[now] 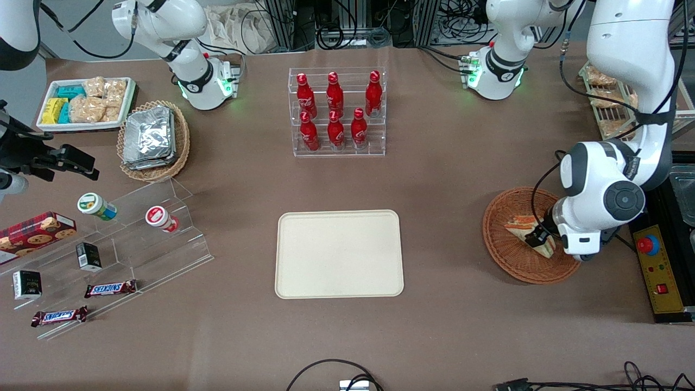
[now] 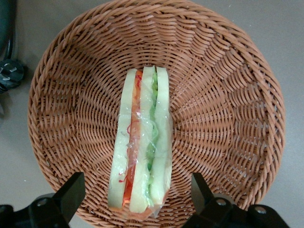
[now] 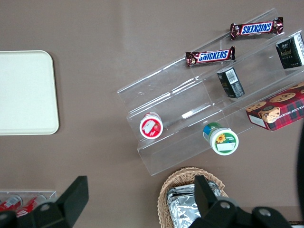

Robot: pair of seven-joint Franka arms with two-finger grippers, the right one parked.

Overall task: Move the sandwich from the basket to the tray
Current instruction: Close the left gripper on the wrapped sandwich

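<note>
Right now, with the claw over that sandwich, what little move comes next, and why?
Probably straight down. The gripper hangs open above the sandwich, one finger either side of it, touching nothing. The sandwich lies in the basket, so lowering should let the fingers close on it.

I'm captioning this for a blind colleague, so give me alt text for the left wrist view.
A wrapped sandwich with pale bread and red and green filling lies in a round woven basket on a brown table. The open claw hovers above it, one finger on each side.

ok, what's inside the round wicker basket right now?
One sandwich, wrapped in clear film, on the basket floor; the open gripper hovers over it, a finger either side. Nothing else shows; weave under the sandwich is hidden.
</note>
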